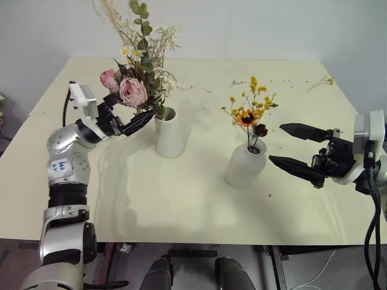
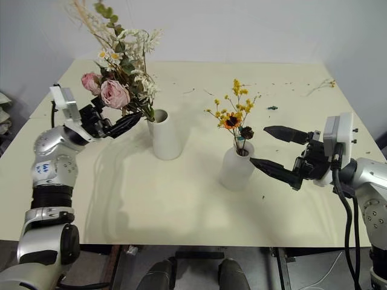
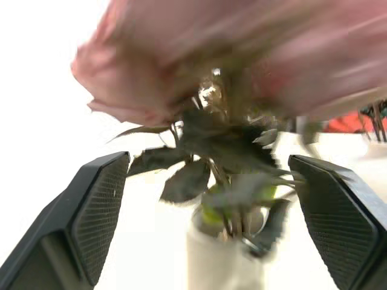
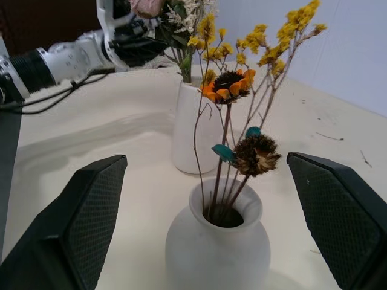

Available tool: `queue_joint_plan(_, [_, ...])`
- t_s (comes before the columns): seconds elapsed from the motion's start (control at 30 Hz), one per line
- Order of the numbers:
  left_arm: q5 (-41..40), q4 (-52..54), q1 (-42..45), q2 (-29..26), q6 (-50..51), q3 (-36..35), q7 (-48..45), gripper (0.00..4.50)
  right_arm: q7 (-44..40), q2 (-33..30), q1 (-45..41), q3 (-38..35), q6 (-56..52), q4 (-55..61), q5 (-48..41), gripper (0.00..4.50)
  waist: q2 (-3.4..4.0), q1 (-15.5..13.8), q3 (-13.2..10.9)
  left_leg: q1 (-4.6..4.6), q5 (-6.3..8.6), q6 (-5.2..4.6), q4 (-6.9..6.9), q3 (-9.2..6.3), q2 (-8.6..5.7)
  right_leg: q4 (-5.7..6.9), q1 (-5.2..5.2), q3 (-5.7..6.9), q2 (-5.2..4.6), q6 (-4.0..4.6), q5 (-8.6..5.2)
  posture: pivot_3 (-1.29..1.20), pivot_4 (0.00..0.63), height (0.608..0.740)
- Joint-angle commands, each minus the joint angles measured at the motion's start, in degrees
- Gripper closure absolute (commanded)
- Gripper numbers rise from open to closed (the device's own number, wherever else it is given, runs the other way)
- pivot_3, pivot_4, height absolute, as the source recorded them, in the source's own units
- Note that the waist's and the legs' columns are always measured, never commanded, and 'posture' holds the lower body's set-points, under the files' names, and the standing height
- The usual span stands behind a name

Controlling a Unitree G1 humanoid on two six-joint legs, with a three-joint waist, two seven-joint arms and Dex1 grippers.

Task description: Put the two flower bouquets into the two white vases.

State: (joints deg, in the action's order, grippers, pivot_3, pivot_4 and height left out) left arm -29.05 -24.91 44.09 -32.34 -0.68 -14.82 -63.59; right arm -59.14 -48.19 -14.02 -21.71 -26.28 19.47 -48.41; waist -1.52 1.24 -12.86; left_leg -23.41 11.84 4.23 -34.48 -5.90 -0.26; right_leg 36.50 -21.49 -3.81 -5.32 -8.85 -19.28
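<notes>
The pink rose bouquet (image 1: 134, 90) stands with its stems in the tall straight white vase (image 1: 170, 134) at the middle left of the table. My left gripper (image 1: 134, 124) is open just left of that vase's mouth, under the roses; in the left wrist view its fingers (image 3: 97, 211) stand wide on either side of the leaves and vase (image 3: 217, 260), gripping nothing. The small yellow bouquet with a sunflower (image 1: 249, 112) sits in the bottle-shaped white vase (image 1: 245, 163). To the right of that vase my right gripper (image 1: 276, 144) is open and empty, apart from it.
The cream table (image 1: 181, 205) carries loose twigs and petal scraps near its far right corner (image 1: 318, 83) and a few specks in front of the bottle vase (image 1: 270, 194). The front edge runs well below both vases.
</notes>
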Motion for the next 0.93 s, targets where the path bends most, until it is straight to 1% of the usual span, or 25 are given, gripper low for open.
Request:
queue_joint_plan(0.03, [0.5,4.0,-1.8,-6.4,3.5,0.5,-4.1,0.03,-1.8,-1.4,0.9,-4.0,1.7,-1.6,0.4,0.00,0.00,0.1,0.0,0.00,0.00,0.00,0.00,0.00,-0.01,0.00,0.01,0.00,0.00,0.00,0.00,0.00,0.150,0.740])
queue_joint_plan(0.1, [0.6,5.5,-3.8,-9.5,5.7,1.3,-6.3,0.03,-3.4,-2.3,1.6,-5.3,3.1,-3.7,1.8,0.00,0.00,0.1,0.0,0.00,0.00,0.00,0.05,0.01,-0.01,-0.04,0.00,0.00,-0.01,0.00,0.00,0.00,0.150,0.740])
queue_joint_plan(0.23, [0.5,6.1,-7.7,-15.2,7.3,0.3,-10.3,0.03,-6.3,-3.0,3.5,-7.8,9.4,-8.3,6.6,0.00,0.00,0.3,0.0,0.06,0.00,0.00,0.20,0.01,0.02,-0.06,0.00,0.00,0.01,0.06,-0.03,0.00,0.150,0.740])
queue_joint_plan(0.4, [-2.0,11.6,-14.8,-20.8,13.9,-1.1,-13.6,0.03,-11.9,-5.4,10.4,-12.8,11.1,-10.7,7.7,0.00,0.01,0.3,0.0,0.09,0.01,-0.01,0.44,0.02,0.05,-0.12,-0.04,0.01,0.00,0.17,-0.12,0.00,0.150,0.740])
queue_joint_plan(0.47, [-1.6,11.9,-16.1,-21.4,13.5,-1.8,-13.3,0.03,-12.9,-6.7,10.4,-13.1,11.6,-12.4,8.5,0.00,0.02,0.4,0.0,0.11,0.01,-0.01,0.45,0.03,0.05,-0.11,-0.04,0.01,0.00,0.17,-0.13,0.00,0.150,0.740])
queue_joint_plan(0.57, [-1.8,13.3,-16.6,-20.6,13.7,-2.2,-12.3,0.03,-14.4,-7.8,8.4,-11.5,12.1,-14.7,8.8,0.00,0.02,0.4,0.0,0.16,-0.01,0.00,0.42,0.06,0.07,-0.08,-0.02,0.01,0.01,0.23,-0.08,0.00,0.150,0.740])
queue_joint_plan(0.73, [-3.3,18.5,-20.6,-19.9,15.6,-2.9,-12.0,0.03,-15.6,-6.8,1.4,-5.9,15.5,-20.3,11.8,0.00,0.03,0.7,0.0,0.22,-0.04,0.03,0.41,0.10,0.09,-0.09,0.00,0.00,0.01,0.27,-0.01,0.00,0.150,0.740])
queue_joint_plan(0.93, [-4.1,22.5,-22.9,-19.0,16.0,-4.5,-8.8,0.03,-18.6,-7.4,-3.7,-2.5,18.5,-27.6,14.5,0.00,0.03,0.4,0.0,0.17,-0.02,0.03,0.45,0.10,0.10,-0.12,-0.05,0.00,0.00,0.27,-0.02,0.00,0.150,0.740])
